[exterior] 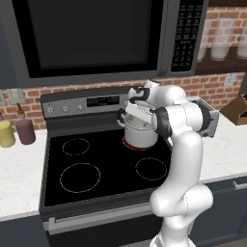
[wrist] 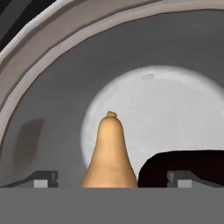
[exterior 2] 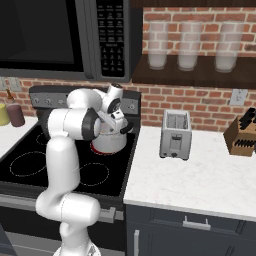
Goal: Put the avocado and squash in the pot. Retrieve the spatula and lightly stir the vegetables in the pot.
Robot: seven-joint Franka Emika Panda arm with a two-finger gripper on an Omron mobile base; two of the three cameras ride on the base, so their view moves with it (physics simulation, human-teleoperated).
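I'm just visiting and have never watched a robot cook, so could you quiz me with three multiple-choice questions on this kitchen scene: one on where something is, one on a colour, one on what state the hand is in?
1. Where is the squash?
A. On the counter by the toaster
B. Inside the pot
C. On a front burner

2. What colour is the thing lying beside the squash?
A. Bright green
B. Red
C. Dark brown-black

3. How does the hand stand?
A. Open over the pot, holding nothing
C. Clamped on the squash
B. Shut on a spatula

Answers:
1 B: the hand view shows the squash within the pot walls, on its pale bottom.
2 C: the avocado shows as a dark shape next to the squash.
3 A: the fingertips stand wide apart, either side of the squash, touching nothing.
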